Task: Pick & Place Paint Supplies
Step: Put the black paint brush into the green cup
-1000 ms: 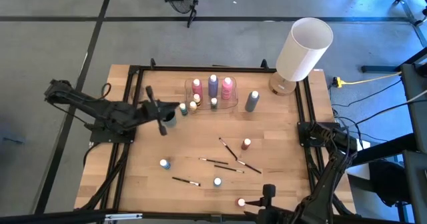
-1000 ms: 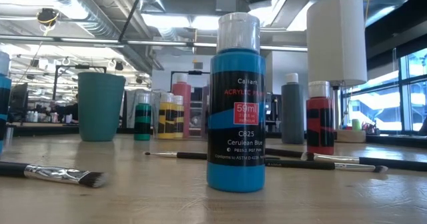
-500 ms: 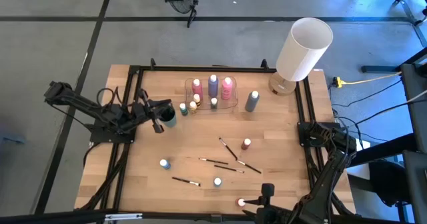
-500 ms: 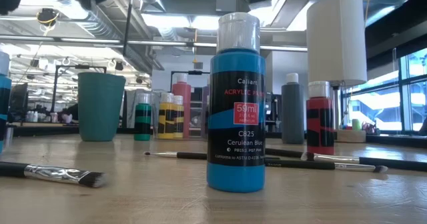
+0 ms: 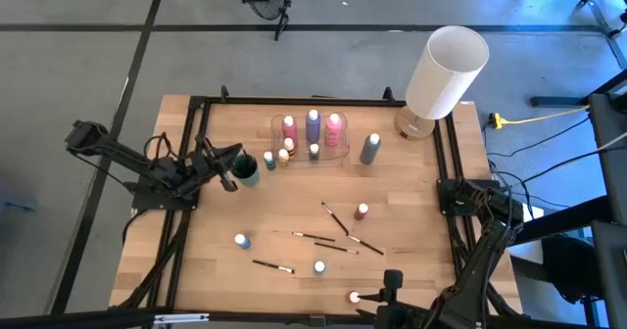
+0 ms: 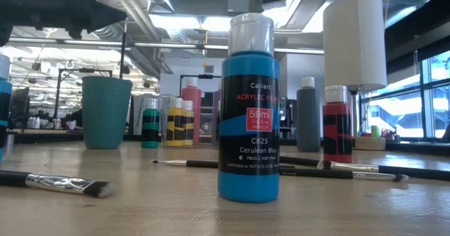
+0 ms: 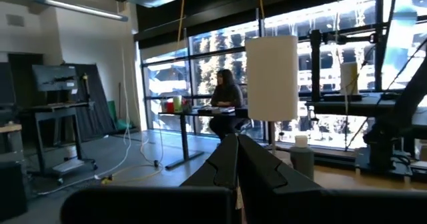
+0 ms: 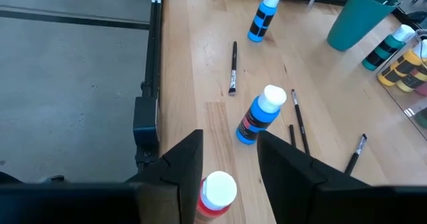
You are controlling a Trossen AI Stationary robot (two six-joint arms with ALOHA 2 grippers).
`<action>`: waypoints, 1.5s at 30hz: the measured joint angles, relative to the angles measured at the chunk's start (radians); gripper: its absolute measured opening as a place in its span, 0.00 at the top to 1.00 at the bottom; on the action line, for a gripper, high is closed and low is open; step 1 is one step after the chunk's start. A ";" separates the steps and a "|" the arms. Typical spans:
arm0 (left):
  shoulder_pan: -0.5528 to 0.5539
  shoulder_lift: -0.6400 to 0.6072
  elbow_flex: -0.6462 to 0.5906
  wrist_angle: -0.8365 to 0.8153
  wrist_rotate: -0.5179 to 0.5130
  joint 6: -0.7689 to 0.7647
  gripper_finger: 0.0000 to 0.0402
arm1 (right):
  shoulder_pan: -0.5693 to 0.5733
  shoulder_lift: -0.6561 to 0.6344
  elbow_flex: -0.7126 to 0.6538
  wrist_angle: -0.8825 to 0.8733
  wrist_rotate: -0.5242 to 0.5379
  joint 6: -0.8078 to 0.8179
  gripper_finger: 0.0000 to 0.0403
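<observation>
Now the left end effector (image 5: pixel 229 168), closed on a paintbrush, has drawn back left beside the teal cup (image 5: pixel 248 173). The right end effector (image 8: pixel 229 163) waits half-open over a red bottle (image 8: pixel 215 192).

lamp (image 5: pixel 446 72): white cylinder, far right corner of the table
teal cup (image 6: pixel 106 112): upright, far left
table (image 5: pixel 225 280): light wood
person (image 7: pixel 225 97): seated at a desk by the windows

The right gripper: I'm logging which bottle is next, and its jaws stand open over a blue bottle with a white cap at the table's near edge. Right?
Not quite. The bottle between the open jaws of the right gripper is the red bottle with a white cap, as the right wrist view shows. The blue bottle stands farther out on the table.
</observation>
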 joint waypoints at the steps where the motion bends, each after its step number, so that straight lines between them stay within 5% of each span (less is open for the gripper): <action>1: 0.000 -0.001 -0.001 0.006 0.000 0.008 0.99 | 0.000 0.000 0.000 0.000 0.000 0.000 0.64; 11: -0.016 -0.004 -0.001 -0.036 0.016 -0.035 0.99 | 0.000 0.000 0.000 0.000 0.000 0.000 0.64; 22: -0.092 -0.004 -0.001 -0.121 -0.100 -0.082 1.00 | 0.001 0.000 0.000 -0.001 -0.015 0.008 0.64; 45: -0.095 -0.004 -0.001 -0.560 -0.161 -0.510 0.99 | 0.001 0.000 0.000 -0.002 -0.015 0.008 0.64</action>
